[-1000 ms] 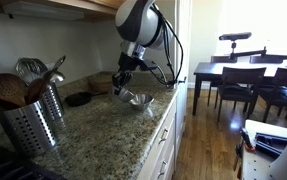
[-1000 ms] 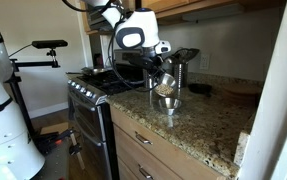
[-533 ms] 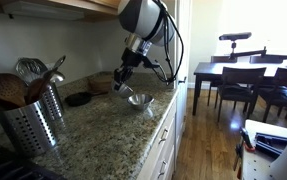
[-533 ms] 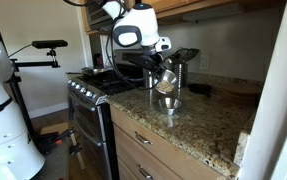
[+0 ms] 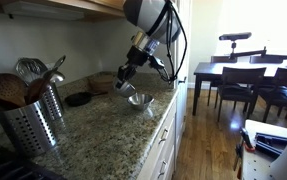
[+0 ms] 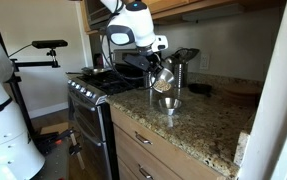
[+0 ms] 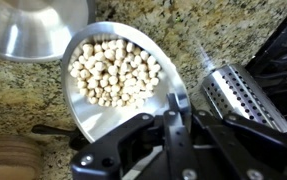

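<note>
End effector (image 7: 173,115) closed on a metal cup (image 7: 88,115) filled with pale round beans (image 7: 113,70), held above the granite surface (image 7: 213,25) beside a steel bowl (image 7: 28,25); perforated holder (image 5: 31,128) contains wooden and metal utensils (image 5: 28,75).

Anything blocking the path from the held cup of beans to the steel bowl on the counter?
Nothing visible. The pincer grips the cup of beans above the counter. The steel bowl sits close by, with only open air between them.
</note>
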You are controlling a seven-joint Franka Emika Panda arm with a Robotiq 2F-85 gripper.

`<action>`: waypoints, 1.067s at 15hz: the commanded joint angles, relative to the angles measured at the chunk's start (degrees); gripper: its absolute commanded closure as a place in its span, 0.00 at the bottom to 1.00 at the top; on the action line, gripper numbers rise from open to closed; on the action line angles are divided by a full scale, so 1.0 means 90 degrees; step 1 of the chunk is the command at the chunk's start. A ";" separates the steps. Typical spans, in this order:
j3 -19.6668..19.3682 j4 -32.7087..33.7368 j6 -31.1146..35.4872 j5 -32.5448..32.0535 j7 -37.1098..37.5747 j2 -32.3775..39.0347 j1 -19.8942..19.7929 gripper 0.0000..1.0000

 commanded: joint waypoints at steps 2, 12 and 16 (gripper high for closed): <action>-0.0023 -0.0467 0.0111 0.0860 -0.0809 -0.0516 0.0007 0.93; -0.0139 -0.0625 -0.0079 0.2300 -0.2202 -0.0714 -0.0016 0.93; -0.0188 -0.0658 -0.0140 0.2844 -0.2744 -0.0742 -0.0029 0.93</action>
